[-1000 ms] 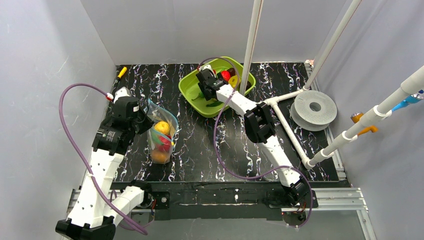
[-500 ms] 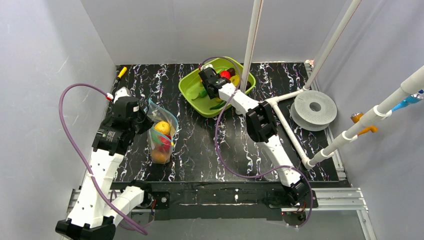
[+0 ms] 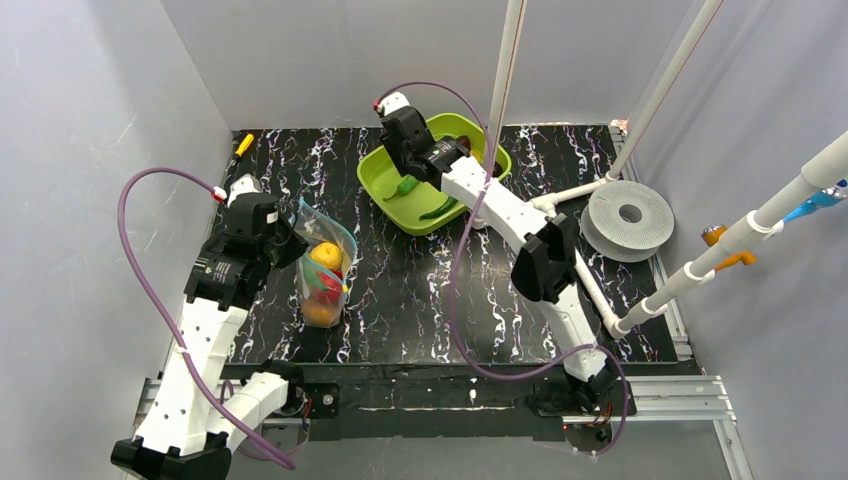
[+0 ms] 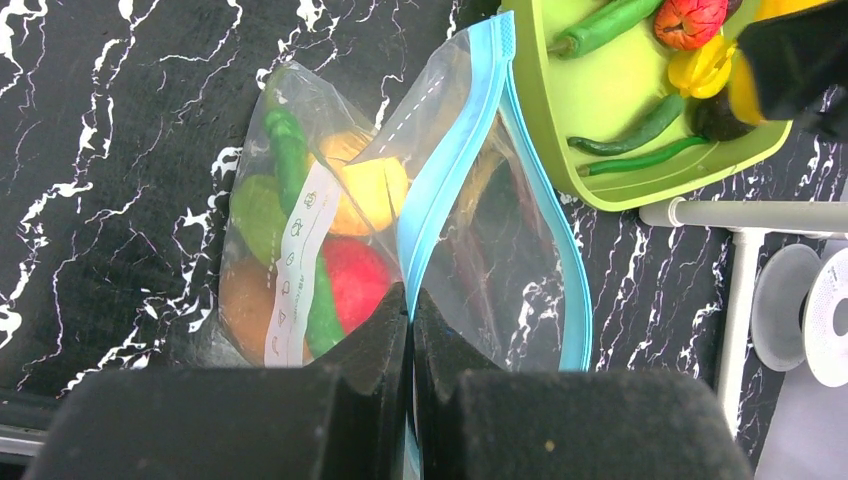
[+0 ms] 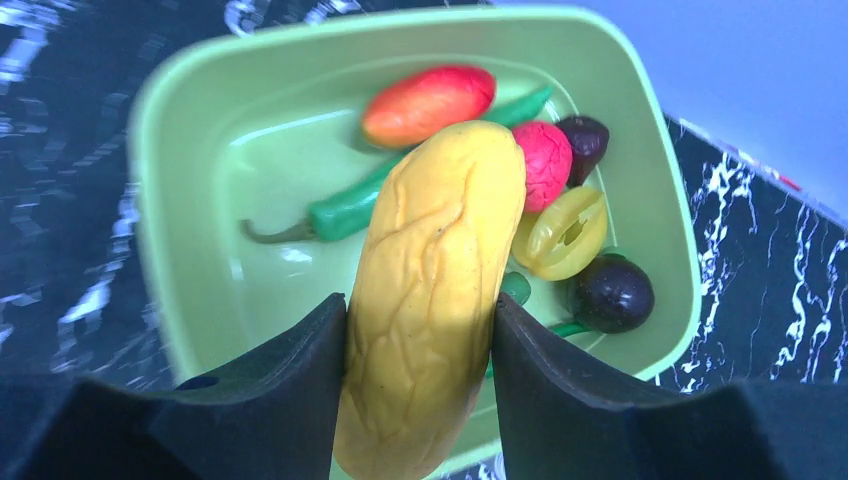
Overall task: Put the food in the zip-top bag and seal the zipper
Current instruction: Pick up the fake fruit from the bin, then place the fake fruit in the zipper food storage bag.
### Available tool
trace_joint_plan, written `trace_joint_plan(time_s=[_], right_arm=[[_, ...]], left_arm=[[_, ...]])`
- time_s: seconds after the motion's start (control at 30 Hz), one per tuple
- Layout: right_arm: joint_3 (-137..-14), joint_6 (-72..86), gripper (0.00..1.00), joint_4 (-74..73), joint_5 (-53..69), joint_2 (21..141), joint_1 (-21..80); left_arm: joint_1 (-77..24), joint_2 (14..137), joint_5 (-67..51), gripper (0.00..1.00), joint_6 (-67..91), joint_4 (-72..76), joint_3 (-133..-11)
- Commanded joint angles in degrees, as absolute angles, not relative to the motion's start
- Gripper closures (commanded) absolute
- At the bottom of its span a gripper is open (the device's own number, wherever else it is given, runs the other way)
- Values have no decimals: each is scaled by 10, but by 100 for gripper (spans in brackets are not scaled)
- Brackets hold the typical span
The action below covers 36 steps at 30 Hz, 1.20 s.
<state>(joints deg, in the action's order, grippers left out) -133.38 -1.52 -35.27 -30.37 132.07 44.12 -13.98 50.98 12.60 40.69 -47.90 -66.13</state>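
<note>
Bright, even light falls from above — shadows are soft and short. Glare sheens the zip-top bag (image 4: 480, 250); in the right wrist view the table (image 5: 60, 150) blurs at the left edge.

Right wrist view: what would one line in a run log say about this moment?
left gripper: shut on zipper, bag open | right gripper: shut on yellow food above green tray

A: What colour is the tray (image 3: 370, 190) near the far edge?
B: Lime green. The worktop (image 3: 390, 300) is black with white marbling.
A: And the zipper (image 4: 450, 160) of the clear bag (image 4: 500, 260)?
B: Blue-teal; the label (image 4: 295, 270) is white.
</note>
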Motion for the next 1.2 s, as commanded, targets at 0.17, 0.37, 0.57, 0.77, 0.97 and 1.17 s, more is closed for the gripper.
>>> trace_joint_plan(time_s=[0.17,0.37,0.57,0.77,0.97,1.17], right_arm=[[-1241,88,99,-394,-117,1105,517],[-1148,161,99,-356,58,996,537],[-1134,208,99,-308,220,1002,572],[-1174,259,99,-311,244,1069,585],[-1210,258,99,-332,190,1120,586],[-1287,261,87,-394,146,1175,586]], left_arm=[[-137,502,119,100,420,-465,-662],[-137,501,122,100,419,-466,-670],[-136,499,126,100,418,-471,-675],[-137,494,113,100,426,-470,-667],[-136,485,104,100,435,-470,-663],[-136,486,96,100,440,-475,-662]])
